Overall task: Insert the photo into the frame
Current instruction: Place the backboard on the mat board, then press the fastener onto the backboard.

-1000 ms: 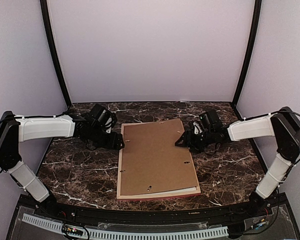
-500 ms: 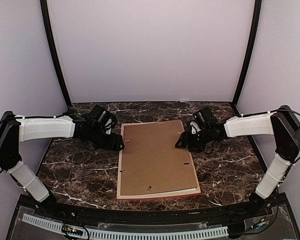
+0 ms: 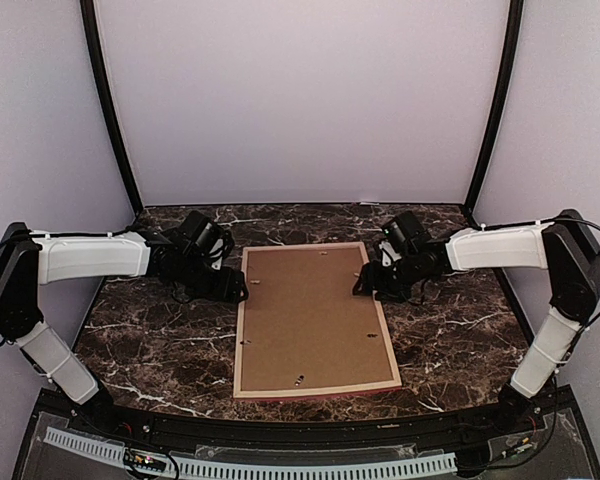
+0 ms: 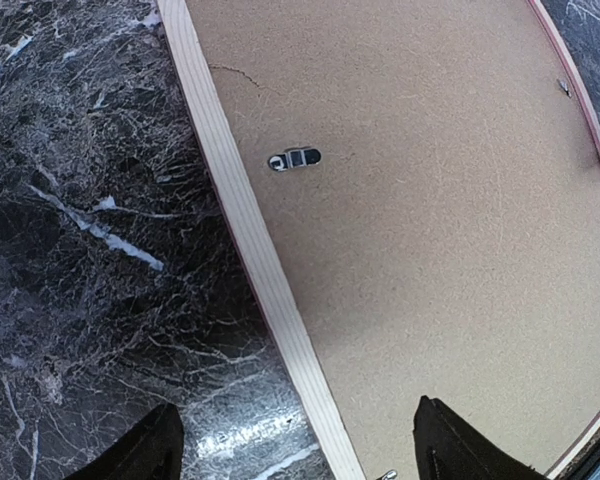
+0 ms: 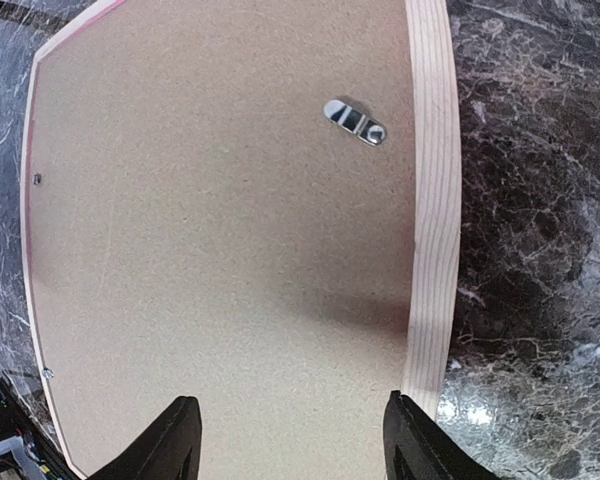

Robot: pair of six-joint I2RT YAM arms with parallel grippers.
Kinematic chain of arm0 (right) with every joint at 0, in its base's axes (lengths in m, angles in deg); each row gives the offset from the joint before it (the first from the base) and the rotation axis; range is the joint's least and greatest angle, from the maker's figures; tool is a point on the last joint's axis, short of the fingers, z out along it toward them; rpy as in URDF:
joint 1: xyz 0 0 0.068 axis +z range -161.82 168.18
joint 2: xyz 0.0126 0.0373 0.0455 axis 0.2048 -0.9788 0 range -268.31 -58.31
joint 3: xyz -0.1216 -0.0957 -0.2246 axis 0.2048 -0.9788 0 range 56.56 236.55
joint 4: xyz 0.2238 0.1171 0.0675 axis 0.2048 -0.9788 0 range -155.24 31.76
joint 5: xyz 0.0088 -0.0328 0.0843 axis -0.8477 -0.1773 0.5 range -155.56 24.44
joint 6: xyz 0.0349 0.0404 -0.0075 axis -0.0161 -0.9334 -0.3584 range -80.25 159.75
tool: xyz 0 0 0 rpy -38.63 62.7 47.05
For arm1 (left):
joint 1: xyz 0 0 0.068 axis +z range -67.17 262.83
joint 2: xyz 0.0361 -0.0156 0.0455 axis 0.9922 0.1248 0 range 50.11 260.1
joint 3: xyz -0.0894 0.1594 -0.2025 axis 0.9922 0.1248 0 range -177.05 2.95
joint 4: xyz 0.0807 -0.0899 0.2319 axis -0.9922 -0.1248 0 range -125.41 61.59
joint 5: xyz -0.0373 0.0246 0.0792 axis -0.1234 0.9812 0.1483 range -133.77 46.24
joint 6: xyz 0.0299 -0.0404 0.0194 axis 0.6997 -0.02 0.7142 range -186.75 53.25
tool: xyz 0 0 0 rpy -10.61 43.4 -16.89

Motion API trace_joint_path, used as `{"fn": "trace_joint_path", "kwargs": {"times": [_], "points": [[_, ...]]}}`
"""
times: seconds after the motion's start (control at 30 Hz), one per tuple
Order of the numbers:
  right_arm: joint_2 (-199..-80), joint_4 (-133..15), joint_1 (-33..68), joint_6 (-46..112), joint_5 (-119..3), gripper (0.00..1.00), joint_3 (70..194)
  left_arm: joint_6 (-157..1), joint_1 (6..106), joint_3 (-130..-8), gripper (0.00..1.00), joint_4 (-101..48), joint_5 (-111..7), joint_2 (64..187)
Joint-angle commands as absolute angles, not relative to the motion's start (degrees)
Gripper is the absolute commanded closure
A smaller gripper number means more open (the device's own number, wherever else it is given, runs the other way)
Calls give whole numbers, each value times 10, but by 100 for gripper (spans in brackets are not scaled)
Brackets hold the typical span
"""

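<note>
The frame (image 3: 315,391) lies face down in the middle of the dark marble table (image 3: 150,340), long sides running away from the arms. Its light wood back faces up, with a thin pink edge along the outside. A brown backing board (image 3: 315,315) sits flat inside the rim and fills the opening. The photo cannot be seen; if it is in the frame, the board covers it.

The left claw (image 3: 242,288) hangs low over the far part of the frame's left rail (image 4: 242,230), fingers wide apart and holding nothing. In the left wrist view one finger (image 4: 150,450) is over bare marble and the other is over the board, so the rail runs between them. A small metal turn clip (image 4: 294,159) sits on the board just inside that rail.

The right claw (image 3: 363,283) is at the far part of the right rail (image 5: 432,200), its fingers also parted and empty. One finger (image 5: 175,445) is over the board and the other is at the rail's inner edge. Another clip (image 5: 355,121) lies ahead of them. Whether either claw's tips touch the surface I cannot tell.
</note>
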State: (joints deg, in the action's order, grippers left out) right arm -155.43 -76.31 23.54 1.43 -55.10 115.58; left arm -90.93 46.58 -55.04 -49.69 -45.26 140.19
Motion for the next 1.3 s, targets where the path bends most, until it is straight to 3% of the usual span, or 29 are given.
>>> {"fn": "trace_joint_path", "kwargs": {"times": [0.0,0.4,0.63,1.27], "points": [[-1556,-775,243,24,-574,37,1176,-902,467,-542,18,-500,-453,1394],[-1528,-790,245,46,-620,37,1165,-890,468,-550,18,-532,-459,1393],[-1528,-787,245,49,-633,38,1137,-877,457,-504,19,-534,-525,1365],[-1551,-760,244,49,-616,63,1103,-852,363,-477,19,-497,-535,1354]]}}
